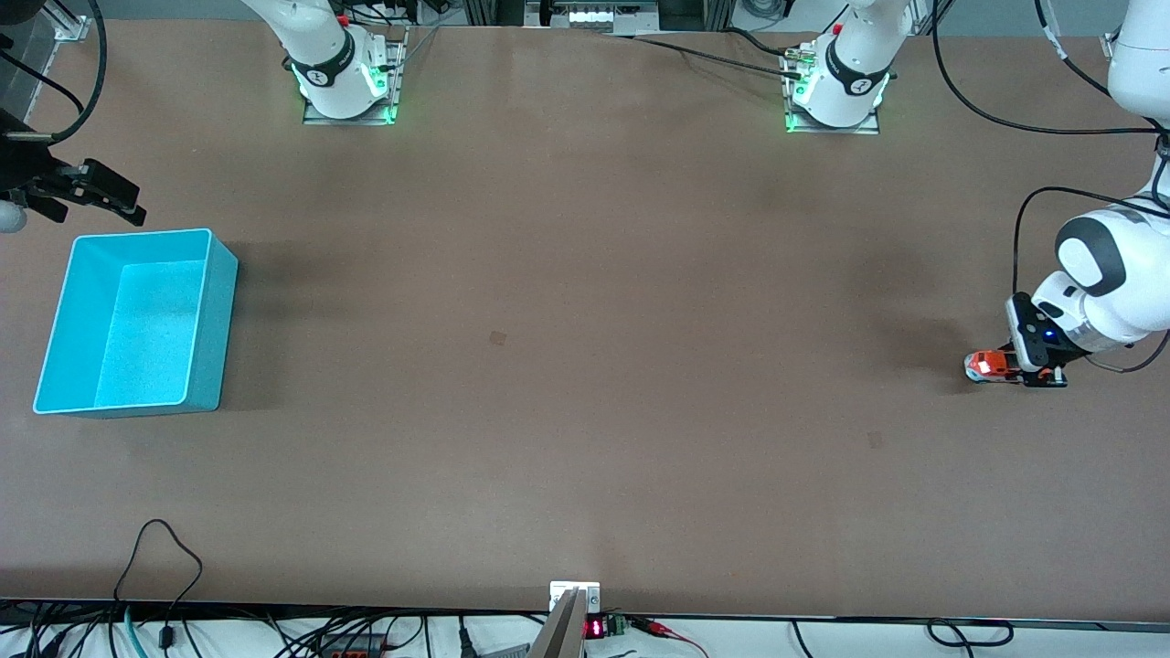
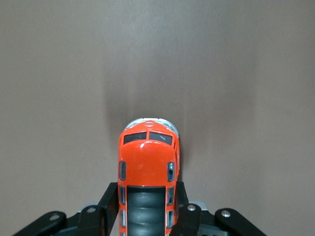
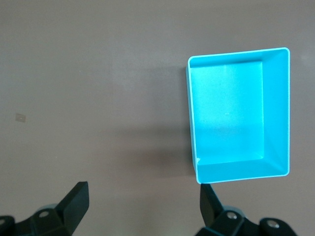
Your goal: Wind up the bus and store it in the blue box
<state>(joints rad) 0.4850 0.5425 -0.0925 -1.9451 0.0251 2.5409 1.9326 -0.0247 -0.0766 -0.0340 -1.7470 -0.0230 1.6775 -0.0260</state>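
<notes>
The small orange bus (image 1: pixel 985 366) is at the left arm's end of the table, low at the table surface; I cannot tell whether its wheels touch. My left gripper (image 1: pixel 1004 369) is shut on the bus's sides. In the left wrist view the bus (image 2: pixel 147 157) points away from the gripper (image 2: pixel 146 199), with a black finger (image 2: pixel 109 199) against each side. The light blue box (image 1: pixel 215 329) stands empty at the right arm's end. My right gripper (image 1: pixel 114 196) hangs open and empty above the table beside the box. The right wrist view shows the box (image 3: pixel 276 108) and the open gripper (image 3: pixel 143 191).
The brown table (image 1: pixel 585 320) has small marks near its middle. Both arm bases stand at opposite short ends of the table. Cables lie along the nearest edge and near the left arm's base.
</notes>
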